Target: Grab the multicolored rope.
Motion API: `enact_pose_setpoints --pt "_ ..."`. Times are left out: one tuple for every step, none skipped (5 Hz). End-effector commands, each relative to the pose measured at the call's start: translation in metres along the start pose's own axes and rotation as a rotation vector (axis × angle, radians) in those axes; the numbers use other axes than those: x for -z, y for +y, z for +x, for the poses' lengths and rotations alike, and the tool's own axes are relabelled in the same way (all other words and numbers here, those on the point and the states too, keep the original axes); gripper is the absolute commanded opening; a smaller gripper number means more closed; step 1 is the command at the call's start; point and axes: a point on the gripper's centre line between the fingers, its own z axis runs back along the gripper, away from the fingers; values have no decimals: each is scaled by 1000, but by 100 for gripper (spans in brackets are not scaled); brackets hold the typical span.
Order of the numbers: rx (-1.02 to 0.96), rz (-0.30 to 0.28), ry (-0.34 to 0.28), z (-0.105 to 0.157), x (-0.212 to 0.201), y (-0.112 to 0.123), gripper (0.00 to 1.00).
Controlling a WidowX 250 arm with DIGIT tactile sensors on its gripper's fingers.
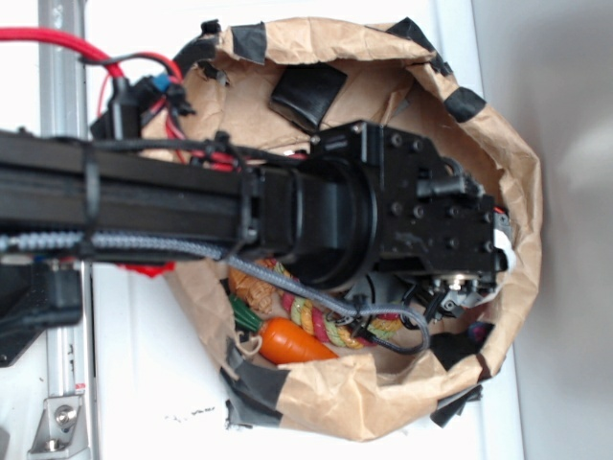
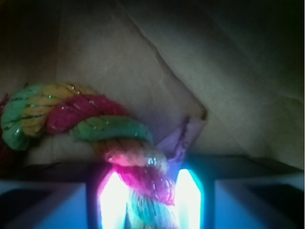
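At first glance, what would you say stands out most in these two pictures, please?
In the wrist view, the multicolored rope runs down between the two glowing fingers of the gripper. In the exterior view, the black robot arm reaches into a taped brown paper bag, where an orange carrot lies beside the rope.

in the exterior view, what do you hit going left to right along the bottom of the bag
Green carrot top → orange carrot → multicolored rope → dark patch inside the paper bag → the bag's right wall. The seashell sits above the carrot, so it is left out.
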Motion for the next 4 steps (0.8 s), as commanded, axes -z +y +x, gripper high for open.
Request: enact_pose_setpoints --pt "-344 218 -24 -24 -81 17 0" --pt "-608 82 -25 -43 -130 22 0" --pt "-678 16 -43 -43 -179 17 0" --pt "-609 41 -43 -37 -201 -1 0"
